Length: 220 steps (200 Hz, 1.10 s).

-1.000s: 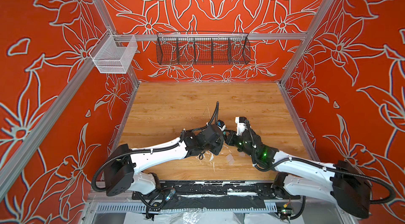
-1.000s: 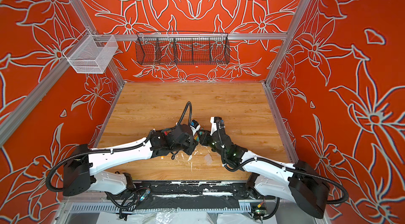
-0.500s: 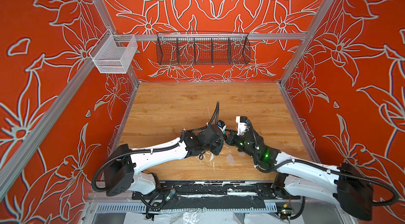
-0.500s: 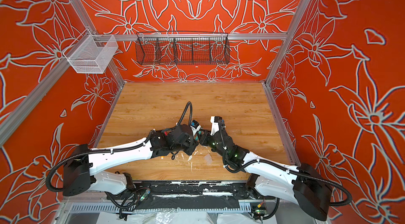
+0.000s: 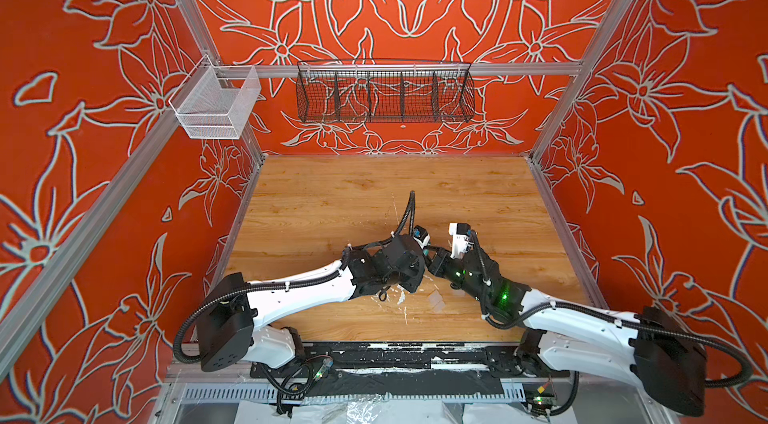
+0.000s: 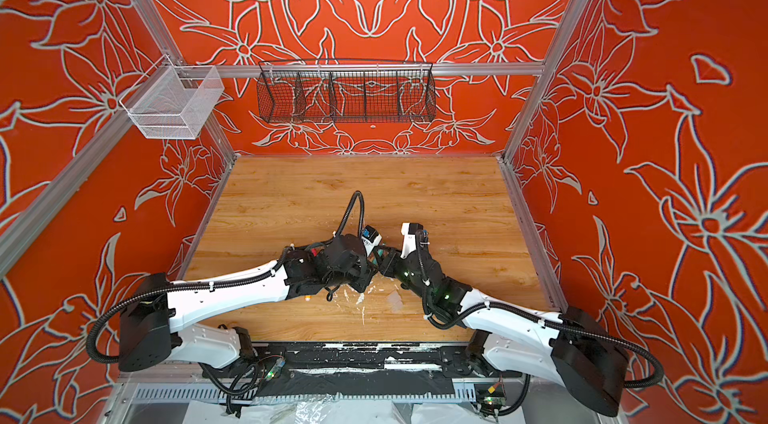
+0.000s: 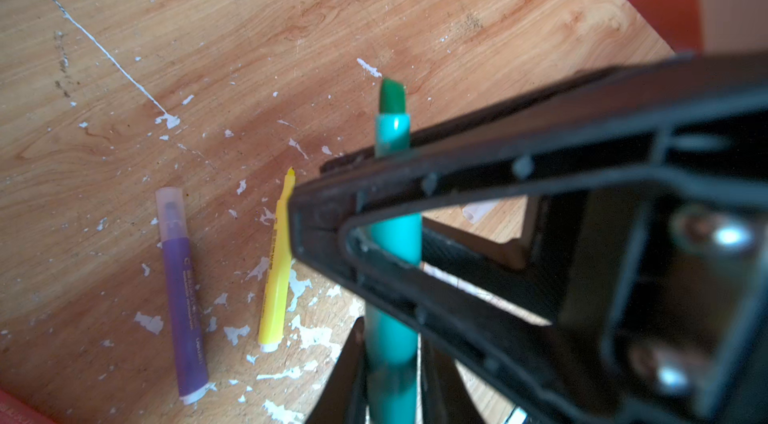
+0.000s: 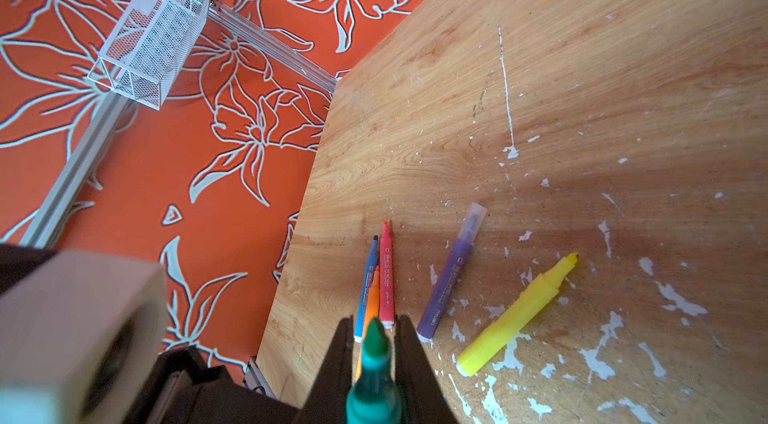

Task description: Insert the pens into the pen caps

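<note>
While right jaws clamp green pen point(image 8: 374, 364), uncapped

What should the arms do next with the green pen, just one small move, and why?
Probably open the left gripper. It and the right gripper both seem shut on the green pen, whose bare tip sticks out past the right one; what looks like a clear cap lies on the table, so the left could fetch it.

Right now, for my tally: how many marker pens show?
6 pens: blue, orange, pink together near the table edge; purple, yellow beside them; green gripped by the right gripper. Arms may hide others.
</note>
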Motion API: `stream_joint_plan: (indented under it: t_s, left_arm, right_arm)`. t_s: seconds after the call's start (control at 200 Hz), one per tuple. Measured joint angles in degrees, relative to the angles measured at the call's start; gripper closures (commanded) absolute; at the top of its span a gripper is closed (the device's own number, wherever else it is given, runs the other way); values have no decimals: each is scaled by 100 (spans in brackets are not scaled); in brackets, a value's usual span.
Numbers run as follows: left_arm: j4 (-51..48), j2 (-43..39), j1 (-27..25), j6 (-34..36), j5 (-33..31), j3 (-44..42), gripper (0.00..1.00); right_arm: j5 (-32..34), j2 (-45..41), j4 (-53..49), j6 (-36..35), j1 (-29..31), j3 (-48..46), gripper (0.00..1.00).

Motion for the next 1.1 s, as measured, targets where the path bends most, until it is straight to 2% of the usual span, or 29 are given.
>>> stream_joint_plan:
  t_s: [0.095, 0.2, 0.235, 0.34, 0.43, 0.56, 0.701, 0.731, 0.761, 0.866, 0.921, 1.021, 1.101]
  left_arm:
    - [17, 0, 2, 28, 7, 0, 91]
    - [44, 2, 2, 35, 26, 0, 93]
    - [55, 4, 0, 37, 42, 0, 90]
    - [105, 13, 0, 48, 103, 0, 75]
    - [179, 35, 0, 87, 153, 0, 74]
    - [240, 120, 0, 105, 195, 0, 82]
    - [280, 138, 0, 103, 225, 0, 100]
    - [291, 138, 0, 111, 232, 0, 100]
    - [297, 136, 0, 125, 227, 0, 100]
    - [345, 96, 0, 129, 201, -59, 100]
    - [352, 42, -2, 129, 151, -127, 100]
    - [350, -175, 52, 129, 125, -308, 100]
    - [350, -417, 254, 127, 219, -479, 100]
  right_arm:
    - [46, -7, 46, 68, 0, -37, 100]
    - [87, -85, 85, 98, 9, -109, 100]
    - [105, -129, 87, 103, 22, -138, 100]
    - [153, -227, 83, 114, 24, -184, 100]
    - [157, -299, 81, 142, 24, -186, 100]
    - [184, -396, 81, 188, 31, -186, 100]
    - [225, -457, 57, 188, 35, -186, 100]
    - [234, -466, 55, 190, 35, -186, 100]
    - [240, -468, 52, 186, 37, -186, 96]
    - [243, -485, 11, 153, 37, -181, 68]
    - [254, -509, -133, 39, 37, -138, 59]
    - [304, -623, -575, -127, 37, 24, 51]
    - [385, -798, -1034, -273, 37, 195, 49]
